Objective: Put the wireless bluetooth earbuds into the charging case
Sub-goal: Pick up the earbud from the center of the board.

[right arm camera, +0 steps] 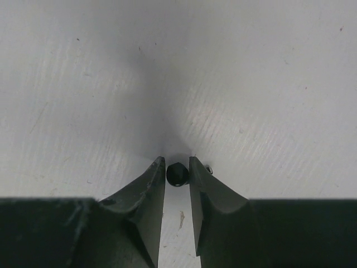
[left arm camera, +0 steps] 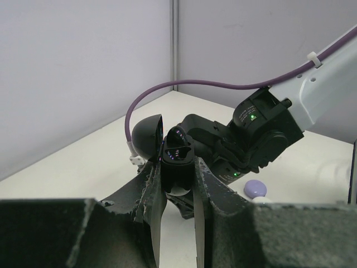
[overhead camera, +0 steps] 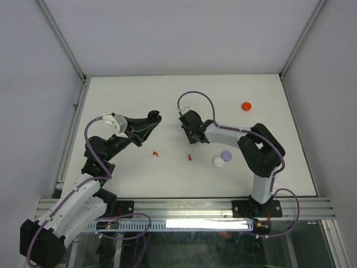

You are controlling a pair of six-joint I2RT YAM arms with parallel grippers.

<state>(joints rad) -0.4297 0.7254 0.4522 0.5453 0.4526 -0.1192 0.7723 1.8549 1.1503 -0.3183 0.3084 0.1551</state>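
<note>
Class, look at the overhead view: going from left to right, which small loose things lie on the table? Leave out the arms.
Left red earbud → second red earbud → white round case → lilac round case → red round case.

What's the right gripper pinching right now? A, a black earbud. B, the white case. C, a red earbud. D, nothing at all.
D: in the right wrist view, the right gripper has its fingers still open on both sides of a small black earbud, just above the table.
</note>
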